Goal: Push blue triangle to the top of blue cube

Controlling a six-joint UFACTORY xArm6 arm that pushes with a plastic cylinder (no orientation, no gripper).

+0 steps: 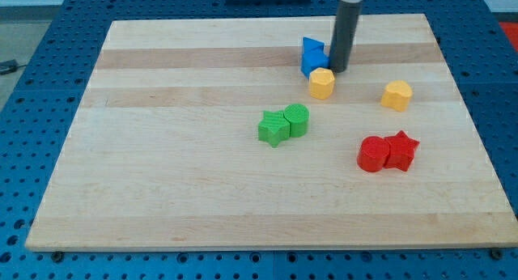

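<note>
Wooden board (pixel 162 150) seen on a blue perforated table (pixel 32 70). No gripper is fitted; the arm ends in a dark rod, so nothing can be opened, closed or clamped. My tip (pixel 337 70) is seen at the view's top, right of centre, pressed against or just beside the right side of the blue pieces.

Blue triangle (pixel 312 47) is found at the top of that cluster, touching the blue cube (pixel 312 65) just below it; where one ends and the other begins is hard to make out. A yellow block (pixel 322 83) sits touching the cube's lower right, just in front and slightly left of the tip.

Handling, judged: the triangle is likely light, rigid plastic, sliding easily on smooth wood and prone to turning if pushed off-centre. It cannot be grasped; a flat face should be pushed squarely.

Elsewhere: a second yellow block (pixel 396 95), two green blocks (pixel 283 124) touching, two red blocks (pixel 387 152) touching, all well apart from the tip.
</note>
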